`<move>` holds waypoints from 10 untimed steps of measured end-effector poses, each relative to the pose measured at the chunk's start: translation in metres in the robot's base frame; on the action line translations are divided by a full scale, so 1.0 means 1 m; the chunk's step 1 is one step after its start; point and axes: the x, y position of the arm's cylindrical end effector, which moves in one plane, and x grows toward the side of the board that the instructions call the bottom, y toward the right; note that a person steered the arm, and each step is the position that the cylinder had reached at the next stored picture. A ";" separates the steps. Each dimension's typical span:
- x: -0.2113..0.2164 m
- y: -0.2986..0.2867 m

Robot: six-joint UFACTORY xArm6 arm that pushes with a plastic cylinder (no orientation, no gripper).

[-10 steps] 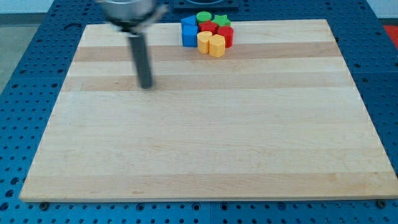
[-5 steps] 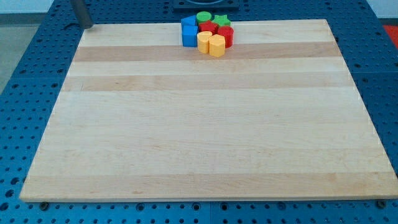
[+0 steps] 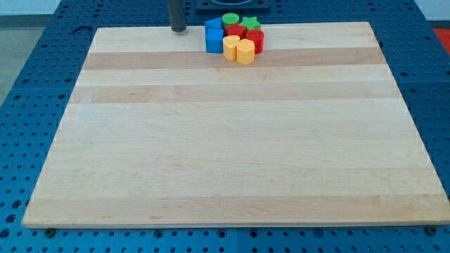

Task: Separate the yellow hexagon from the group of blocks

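Board [image 3: 232,154]: bare wood; every block sits crowded at the view's top edge, just right of centre.
My tip [image 3: 178,29]: we hold it at the top edge, left of the cluster and near the blue blocks, touching none; a bare rod, so nothing to spread or pinch.
Blue blocks [image 3: 214,36]: leftmost of the group; they stand between our tip and the yellows.
Yellow hexagon [image 3: 230,47]: we take this to be the right yellow, on the cluster's near edge, touching red and the other yellow; shape hard to confirm.
Yellow block [image 3: 245,51]: just left of it; rounded.
Reds [image 3: 254,39], greens [image 3: 230,19]: packed behind.
Next: we judge a push from behind, toward the view's bottom, frees the hexagon; the blue blocks bar a sideways approach.
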 end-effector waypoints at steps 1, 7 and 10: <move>0.002 0.065; 0.150 0.162; 0.163 0.185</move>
